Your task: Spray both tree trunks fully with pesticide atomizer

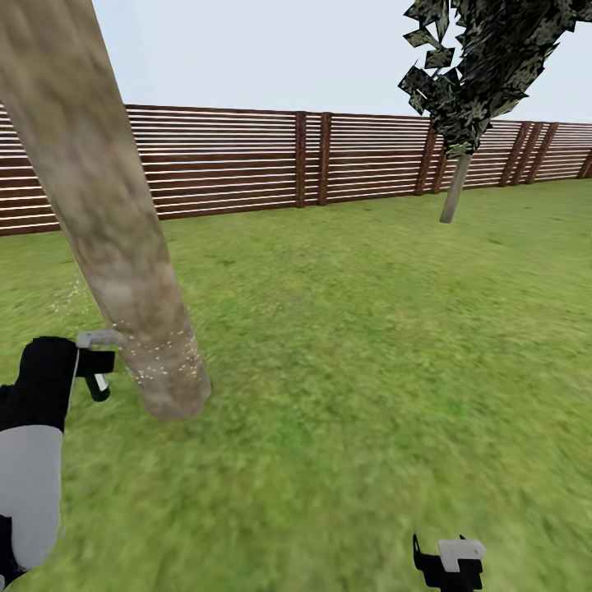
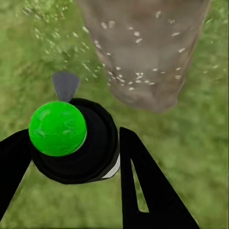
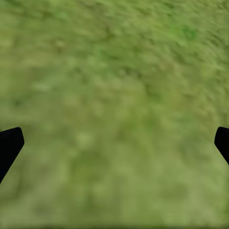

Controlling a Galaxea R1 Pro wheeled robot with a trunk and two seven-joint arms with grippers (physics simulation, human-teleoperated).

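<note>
The spraying step is in hand at the first of the two trees. The left tool (image 2: 71, 157) is clenched around the pesticide atomizer (image 2: 64, 133), its black fingers on either side of the dark body with the green cap on top, and the grey nozzle aims at the base of the near tree trunk (image 1: 123, 271). That trunk stands at the near left, just beside the nozzle but apart from it. Fine white specks of pesticide (image 2: 138, 76) dot the lower part of the trunk and drift over the grass (image 1: 353, 345) to its left; higher up the trunk looks bare, so the covering seems only begun.

The next move likely calls for raising the nozzle along the trunk, and swinging round it to reach the sides turned away, while holding the same short gap so the atomizer does not knock the bark.

The right tool (image 1: 448, 563) hangs low at the near right over plain lawn, its fingertips spread wide with nothing between them.

The second tree (image 1: 454, 193) stands far right, near the brown slatted fence (image 1: 247, 164), well apart from the first. Open grass lies between the two, with nothing in the way that I can see, so there is ample room to drive across. The fence closes the far side only.
</note>
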